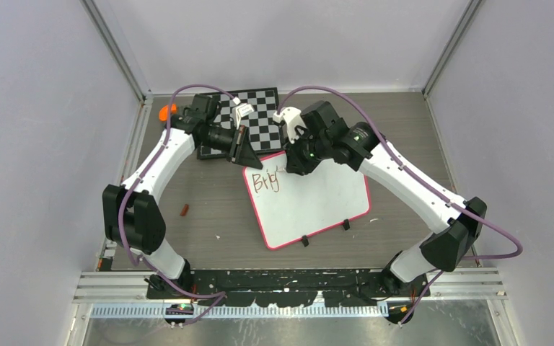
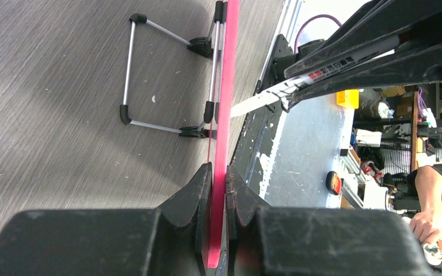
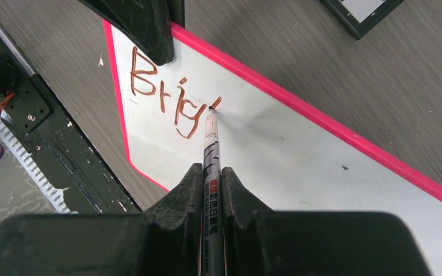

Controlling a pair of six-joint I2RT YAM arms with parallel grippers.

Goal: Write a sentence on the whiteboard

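Wood-grain table (image 1: 209, 194) across mid-frame, whiteboard (image 1: 317, 205) at centre, checkerboard (image 1: 263, 119) above it, left gripper (image 2: 218, 175) clamped on whiteboard's upper-left rim, right gripper (image 3: 212, 175) pinching marker (image 3: 211, 144), tip on whiteboard, sentence (image 3: 162, 99) so far "Brig" in its upper-left corner

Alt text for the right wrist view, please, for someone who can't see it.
The right gripper holds a marker clamped between its fingers, tip on the whiteboard just past the reddish-brown letters "Brig". The left gripper clamps the board's pink rim at the top of the view, above the B; a grey wood-grain table lies around.
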